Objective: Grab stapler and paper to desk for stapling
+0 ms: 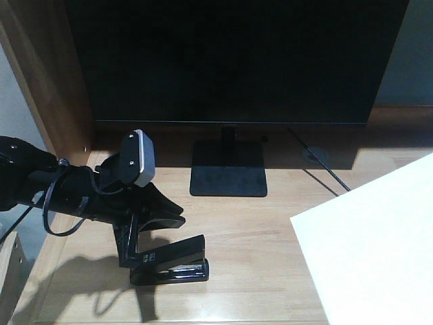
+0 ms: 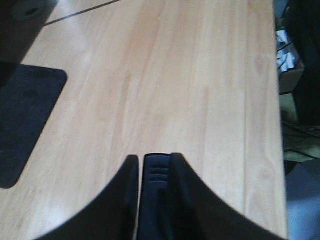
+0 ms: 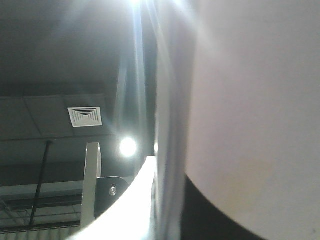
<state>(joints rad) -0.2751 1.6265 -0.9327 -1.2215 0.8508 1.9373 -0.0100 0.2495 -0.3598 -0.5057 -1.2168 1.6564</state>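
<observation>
The black stapler (image 1: pixel 177 261) rests on the light wood desk (image 1: pixel 257 230) at the front left. My left gripper (image 1: pixel 152 247) reaches down over it, shut on its rear end. In the left wrist view the stapler's ribbed end (image 2: pixel 156 192) sits between the two dark fingers of the left gripper (image 2: pixel 155 162), with a thin gap at the left finger. The white paper (image 1: pixel 379 250) hangs over the desk's front right. In the right wrist view, which points at the ceiling, the paper (image 3: pixel 250 90) runs edge-on between the fingers of my right gripper (image 3: pixel 167 200), shut on it.
A large dark monitor (image 1: pixel 230 61) stands at the back on a black base (image 1: pixel 228 175), which also shows in the left wrist view (image 2: pixel 22 120). A thin cable (image 1: pixel 325 172) crosses the desk near a round grommet (image 1: pixel 316 154). A brown side panel (image 1: pixel 47 74) rises at the left.
</observation>
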